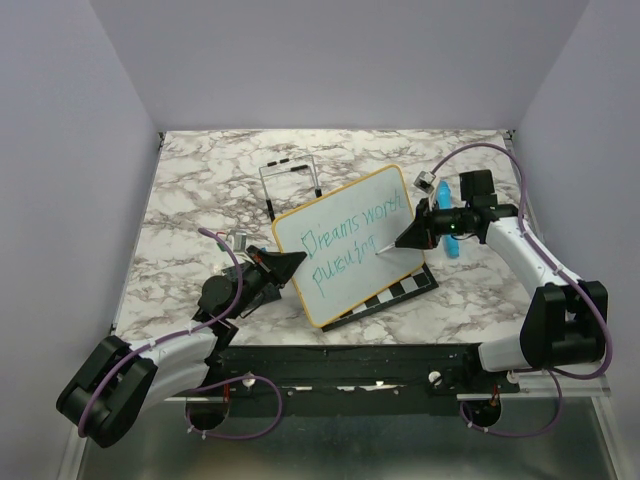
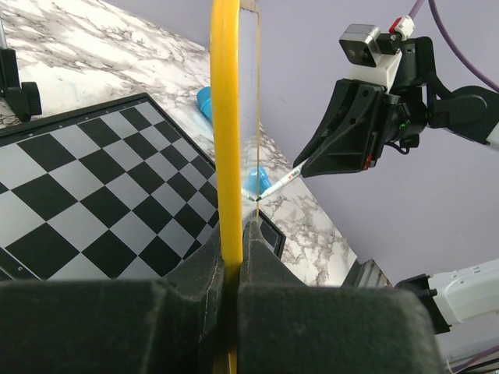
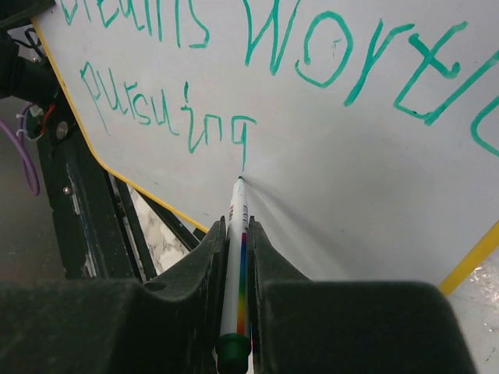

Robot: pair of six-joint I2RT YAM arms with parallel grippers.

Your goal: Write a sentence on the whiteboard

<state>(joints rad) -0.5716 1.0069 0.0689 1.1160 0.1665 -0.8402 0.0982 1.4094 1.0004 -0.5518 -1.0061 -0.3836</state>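
The whiteboard (image 1: 350,240), white with a yellow frame, stands tilted over the chessboard (image 1: 395,292). My left gripper (image 1: 290,263) is shut on its left edge; in the left wrist view the yellow frame (image 2: 226,140) runs up between the fingers. On the board (image 3: 343,179) the teal sentence (image 1: 345,240) reads "Dreams worth" and "pursuing" (image 3: 168,117) in two lines. My right gripper (image 1: 405,238) is shut on a white marker (image 3: 236,257) with a rainbow stripe. The marker's tip (image 3: 240,179) touches the board just under the tail of the last "g".
A blue object (image 1: 447,215) lies on the marble table behind the right gripper. A black wire stand (image 1: 290,180) sits behind the whiteboard. The black rail (image 1: 350,365) runs along the near edge. Purple walls close in on the left, back and right.
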